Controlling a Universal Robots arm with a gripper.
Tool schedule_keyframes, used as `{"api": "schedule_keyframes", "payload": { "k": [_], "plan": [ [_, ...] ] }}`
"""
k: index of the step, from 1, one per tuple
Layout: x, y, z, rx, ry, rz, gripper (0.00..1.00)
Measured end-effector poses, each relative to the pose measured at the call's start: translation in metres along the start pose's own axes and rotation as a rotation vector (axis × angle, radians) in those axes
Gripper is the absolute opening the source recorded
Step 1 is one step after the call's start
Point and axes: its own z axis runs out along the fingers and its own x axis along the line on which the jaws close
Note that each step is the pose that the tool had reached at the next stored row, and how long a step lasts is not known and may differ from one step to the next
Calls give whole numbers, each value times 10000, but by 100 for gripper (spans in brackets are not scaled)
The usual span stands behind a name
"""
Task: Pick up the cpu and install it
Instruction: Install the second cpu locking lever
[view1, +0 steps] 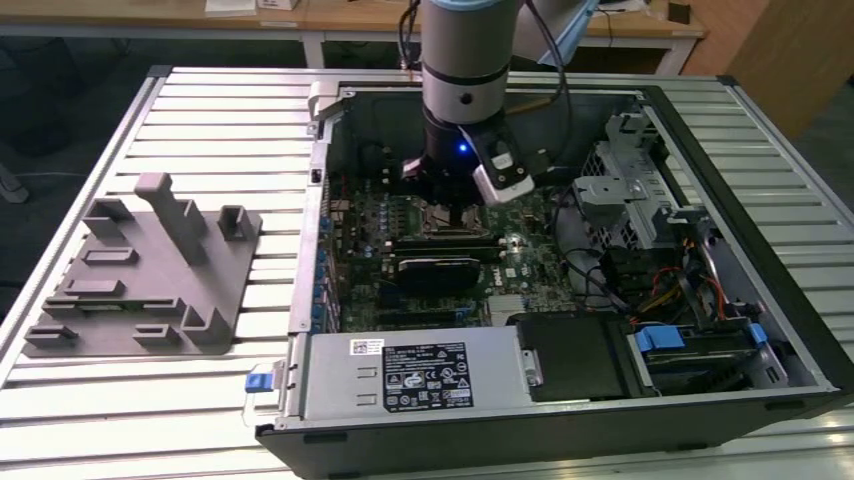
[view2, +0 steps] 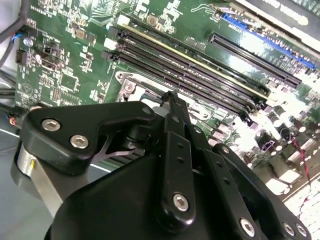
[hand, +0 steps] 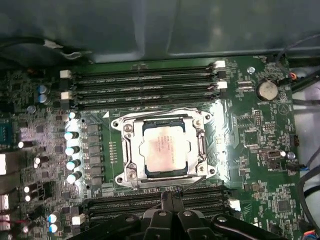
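Note:
In the first wrist view the cpu (hand: 162, 148), a silvery square chip, lies flat inside the metal-framed motherboard socket (hand: 124, 150). My gripper (hand: 170, 196) hovers just past the socket's edge, over the nearer memory slots, its black fingers pressed together with nothing between them. The second wrist view shows the same shut gripper (view2: 170, 98) from behind, its tip over the socket frame (view2: 131, 82). In the exterior view the gripper (view1: 451, 212) reaches down into the open computer case (view1: 747, 300), above the middle of the motherboard (view1: 534, 262).
Memory slots (hand: 145, 82) run on both sides of the socket, with capacitors (hand: 72, 150) beside it. Drive cages (view1: 641, 200), cables and a power supply (view1: 414, 372) crowd the case. A grey fixture block (view1: 147, 270) sits on the slatted table at the exterior view's left.

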Motion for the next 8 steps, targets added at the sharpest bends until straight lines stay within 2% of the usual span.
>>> {"api": "schedule_keyframes", "payload": {
  "k": [4,8],
  "plan": [
    [13,-8,8,-20,19,-366,11],
    [79,-22,19,-27,25,-487,11]
  ]
}}
